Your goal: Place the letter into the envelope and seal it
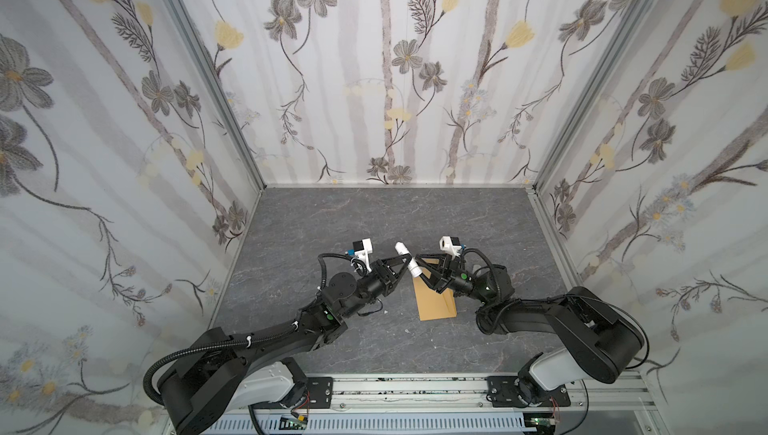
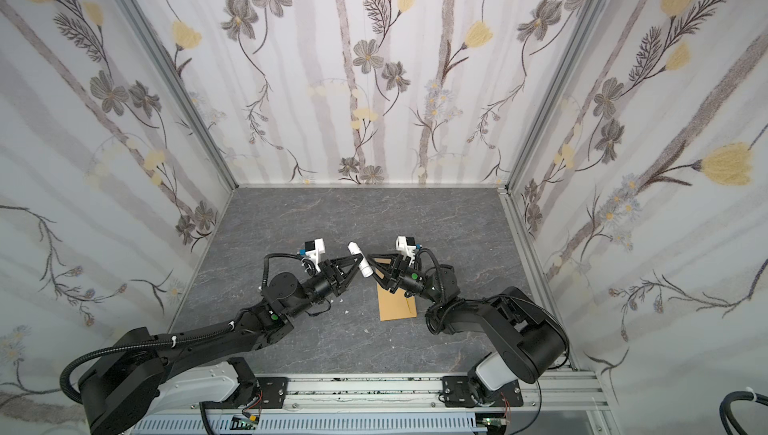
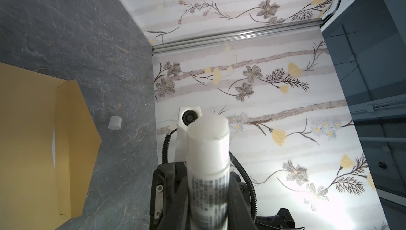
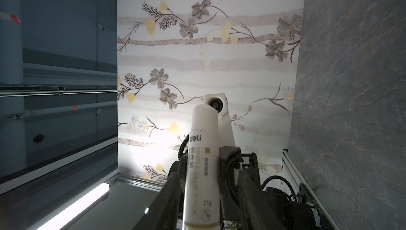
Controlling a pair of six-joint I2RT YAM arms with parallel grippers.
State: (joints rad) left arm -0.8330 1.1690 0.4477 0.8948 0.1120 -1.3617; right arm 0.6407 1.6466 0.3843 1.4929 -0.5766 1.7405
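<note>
The left end effector (image 1: 408, 264) clenches the glue stick (image 1: 402, 250) aloft, likely for gluing the open flap. The right end effector (image 1: 419, 267) flanks it, grip unclear. The envelope (image 1: 436, 304) lies on the bench (image 1: 332, 225) toward five o'clock; a sliver of the letter shows.

Kraft-brown envelope (image 1: 434, 306), white glue stick (image 1: 403, 250), grey marbled table (image 1: 332, 221), floral-patterned walls (image 1: 374, 80)

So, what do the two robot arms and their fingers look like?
Both are matte black. The left arm and right arm have white base links, small green dots at joints, white wrist camera mounts, a ribbed black cable along the left one, and triangular open-frame fingers.
</note>
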